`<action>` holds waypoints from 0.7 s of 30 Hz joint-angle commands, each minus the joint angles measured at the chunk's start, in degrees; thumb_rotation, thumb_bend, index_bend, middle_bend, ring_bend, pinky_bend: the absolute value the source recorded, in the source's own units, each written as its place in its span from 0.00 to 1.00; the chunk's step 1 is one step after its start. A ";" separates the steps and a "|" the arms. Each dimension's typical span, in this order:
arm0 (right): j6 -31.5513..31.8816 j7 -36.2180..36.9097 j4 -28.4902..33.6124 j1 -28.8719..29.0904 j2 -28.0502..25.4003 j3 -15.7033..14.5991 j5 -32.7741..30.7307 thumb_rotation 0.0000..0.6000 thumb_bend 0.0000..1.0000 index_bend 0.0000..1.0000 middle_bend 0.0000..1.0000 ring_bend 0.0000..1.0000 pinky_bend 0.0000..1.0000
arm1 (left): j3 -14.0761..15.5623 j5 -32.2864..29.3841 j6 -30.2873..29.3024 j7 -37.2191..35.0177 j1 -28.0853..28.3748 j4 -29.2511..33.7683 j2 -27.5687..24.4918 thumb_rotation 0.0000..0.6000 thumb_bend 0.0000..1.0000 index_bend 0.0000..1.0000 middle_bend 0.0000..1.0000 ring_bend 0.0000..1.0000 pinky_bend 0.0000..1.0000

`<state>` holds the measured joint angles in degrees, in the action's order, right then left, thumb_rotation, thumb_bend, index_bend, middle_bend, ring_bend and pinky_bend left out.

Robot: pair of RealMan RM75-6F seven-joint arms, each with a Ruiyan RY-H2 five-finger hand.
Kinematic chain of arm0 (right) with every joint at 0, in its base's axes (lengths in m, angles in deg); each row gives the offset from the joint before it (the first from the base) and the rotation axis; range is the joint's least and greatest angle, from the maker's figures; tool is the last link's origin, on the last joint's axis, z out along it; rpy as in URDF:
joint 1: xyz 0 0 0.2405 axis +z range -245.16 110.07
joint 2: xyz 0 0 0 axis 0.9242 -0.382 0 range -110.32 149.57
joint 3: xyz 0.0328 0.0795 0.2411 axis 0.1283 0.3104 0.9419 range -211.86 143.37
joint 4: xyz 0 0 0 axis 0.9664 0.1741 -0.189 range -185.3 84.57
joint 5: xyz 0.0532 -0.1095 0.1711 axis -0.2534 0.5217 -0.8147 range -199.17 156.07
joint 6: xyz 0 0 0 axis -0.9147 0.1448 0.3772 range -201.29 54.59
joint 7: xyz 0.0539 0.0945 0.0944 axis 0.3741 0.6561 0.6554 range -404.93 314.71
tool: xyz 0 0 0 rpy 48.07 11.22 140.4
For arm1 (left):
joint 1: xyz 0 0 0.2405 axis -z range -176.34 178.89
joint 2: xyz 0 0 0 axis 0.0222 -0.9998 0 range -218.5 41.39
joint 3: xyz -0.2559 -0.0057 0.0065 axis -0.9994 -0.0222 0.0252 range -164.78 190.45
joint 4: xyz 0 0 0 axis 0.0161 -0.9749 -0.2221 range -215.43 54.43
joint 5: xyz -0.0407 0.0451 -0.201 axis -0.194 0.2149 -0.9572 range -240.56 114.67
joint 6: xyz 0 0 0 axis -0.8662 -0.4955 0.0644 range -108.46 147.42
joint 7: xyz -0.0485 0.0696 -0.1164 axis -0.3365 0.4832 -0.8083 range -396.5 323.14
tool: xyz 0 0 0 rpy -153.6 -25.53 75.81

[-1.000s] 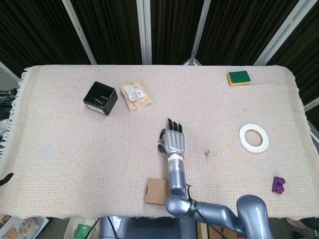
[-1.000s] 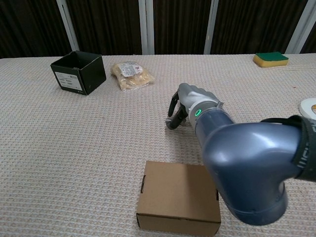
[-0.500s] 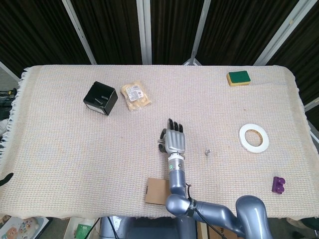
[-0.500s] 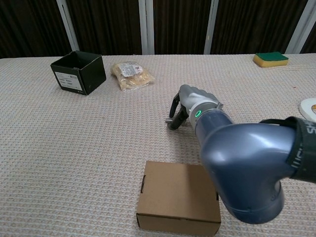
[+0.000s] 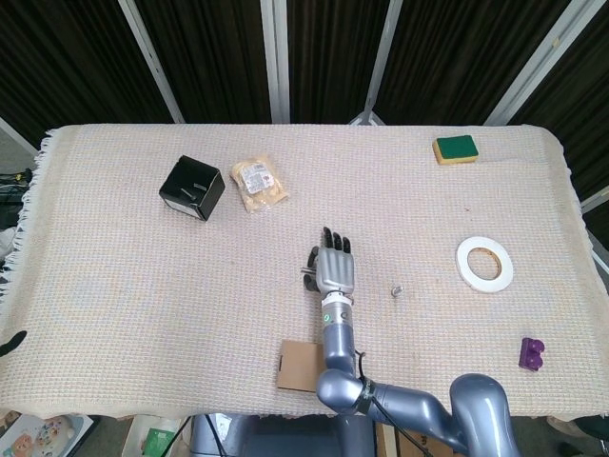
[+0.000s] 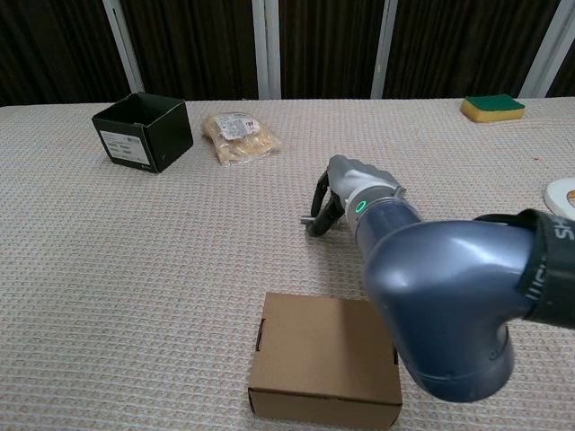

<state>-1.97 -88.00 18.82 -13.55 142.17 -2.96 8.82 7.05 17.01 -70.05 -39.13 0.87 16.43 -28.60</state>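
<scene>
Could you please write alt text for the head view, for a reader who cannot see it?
The right hand rests mid-table on a beige woven cloth, three fingers stretched forward. Around it: black box, snack bag, sponge, tape roll, cardboard box.

- A table draped in a beige woven cloth [image 5: 114,276] is carrying everything.
- Lying on it: an open black cardboard box [image 5: 191,188], a clear snack packet [image 5: 259,184], a green-and-yellow sponge [image 5: 456,149], a white tape ring [image 5: 484,264], a purple plastic block [image 5: 531,353], a plain brown carton [image 6: 325,359], and a tiny, possibly metal, piece [image 5: 398,290].
</scene>
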 commanded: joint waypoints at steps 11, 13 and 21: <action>-0.61 -0.36 0.03 -0.24 -0.11 -0.01 -0.35 1.00 0.36 0.56 0.00 0.00 0.00 | 0.01 0.01 -0.07 0.20 0.01 0.04 0.08 1.00 0.15 0.18 0.13 0.00 0.05; -0.67 -0.40 0.10 -0.24 -0.04 -0.08 -0.34 1.00 0.36 0.56 0.00 0.00 0.00 | 0.00 -0.02 -0.05 0.10 0.01 0.03 0.04 1.00 0.15 0.18 0.13 0.00 0.05; -0.57 -0.37 0.20 -0.11 0.30 -0.15 0.01 1.00 0.36 0.56 0.00 0.00 0.00 | 0.04 0.06 -0.07 -0.07 -0.01 -0.03 -0.01 1.00 0.15 0.18 0.14 0.00 0.05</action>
<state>-2.54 -88.37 19.01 -13.67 142.46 -3.10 8.82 7.10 17.08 -70.12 -39.20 0.86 16.40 -28.61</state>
